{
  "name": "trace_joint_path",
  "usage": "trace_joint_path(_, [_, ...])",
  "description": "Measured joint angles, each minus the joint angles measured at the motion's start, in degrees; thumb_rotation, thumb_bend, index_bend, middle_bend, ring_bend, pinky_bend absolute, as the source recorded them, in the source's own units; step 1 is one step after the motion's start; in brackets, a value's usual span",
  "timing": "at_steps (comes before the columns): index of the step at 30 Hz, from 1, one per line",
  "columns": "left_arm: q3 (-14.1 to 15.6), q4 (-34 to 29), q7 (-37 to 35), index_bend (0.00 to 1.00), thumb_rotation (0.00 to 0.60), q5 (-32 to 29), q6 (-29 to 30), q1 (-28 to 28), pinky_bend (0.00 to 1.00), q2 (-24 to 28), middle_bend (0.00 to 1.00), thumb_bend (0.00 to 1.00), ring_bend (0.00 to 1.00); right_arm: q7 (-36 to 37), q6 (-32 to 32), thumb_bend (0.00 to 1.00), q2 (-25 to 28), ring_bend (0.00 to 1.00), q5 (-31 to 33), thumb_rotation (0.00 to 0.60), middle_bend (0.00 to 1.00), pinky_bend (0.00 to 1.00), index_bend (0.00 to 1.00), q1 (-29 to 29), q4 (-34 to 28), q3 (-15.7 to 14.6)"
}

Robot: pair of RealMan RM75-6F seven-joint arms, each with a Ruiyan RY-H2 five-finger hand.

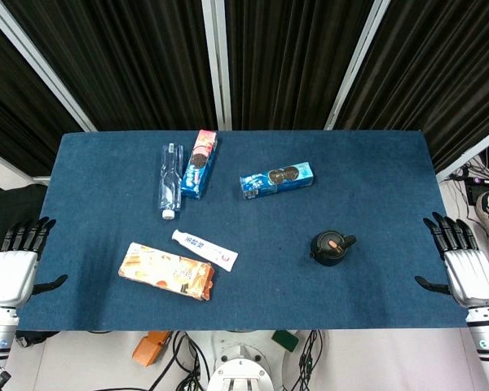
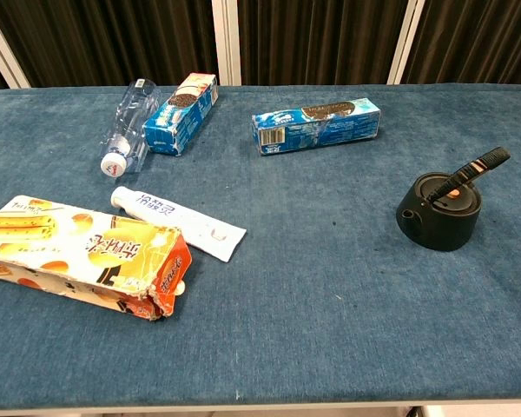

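Hands rest open at the table point(image 1: 375, 163) edges: left hand point(image 1: 15, 265) with fingers spread, empty, nearest the orange snack box point(image 1: 165, 271); right hand point(image 1: 463, 262) likewise empty, nearest the black teapot point(image 1: 332, 248), well apart.

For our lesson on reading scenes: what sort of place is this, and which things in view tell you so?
Probably a robotics lab test bench: a table covered in blue cloth before black curtains, cables beneath its edge, and an open robot left hand and right hand at the sides.
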Motion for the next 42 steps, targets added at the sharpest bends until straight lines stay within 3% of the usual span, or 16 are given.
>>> trace_joint_path(6, [0.0, 0.23, 0.22, 0.06, 0.6, 0.07, -0.2, -0.18, 0.0, -0.35, 0.06, 0.04, 0.0, 1.18, -1.72, 0.07, 0.49, 0.03, -1.27, 0.6, 0.05, 0.05, 0.02, 1.22, -0.74, -0.43])
trace_joint_path(16, [-0.22, -0.44, 0.01, 0.06, 0.6, 0.24, 0.02, -0.3, 0.0, -0.2, 0.06, 0.04, 0.0, 0.51, -11.74, 0.07, 2.57, 0.22, -8.22, 0.6, 0.23, 0.11, 0.32, 10.19, -3.14, -0.66])
trace_joint_path(20, [-0.02, -0.58, -0.06, 0.06, 0.6, 0.14, 0.21, 0.03, 0.0, -0.15, 0.06, 0.04, 0.0, -2.98, -18.61, 0.07, 1.85, 0.24, -9.04, 0.6, 0.25, 0.11, 0.35, 15.35, -4.17, -0.06])
trace_joint_path(29, [0.23, -0.29, -0.46, 0.06, 0.6, -0.78, 0.24, 0.71, 0.0, 0.03, 0.06, 0.04, 0.0, -9.37, -27.38, 0.07, -2.93, 0.34, -5.15, 0.6, 0.35, 0.13, 0.46, 22.6, -3.66, 1.82])
trace_joint_path(34, [0.24, -0.12, -0.52, 0.06, 0.6, -0.93, 0.06, 0.75, 0.0, -0.04, 0.06, 0.04, 0.0, -11.43, -29.02, 0.07, -3.99, 0.4, -3.48, 0.6, 0.41, 0.14, 0.54, 23.87, -2.89, 1.7])
trace_joint_path(42, [0.16, -0.09, -0.44, 0.06, 0.6, -1.0, -0.27, 0.59, 0.0, -0.06, 0.06, 0.04, 0.0, -13.01, -30.59, 0.07, -4.95, 0.42, -0.59, 0.6, 0.43, 0.14, 0.55, 25.28, -1.98, 1.28])
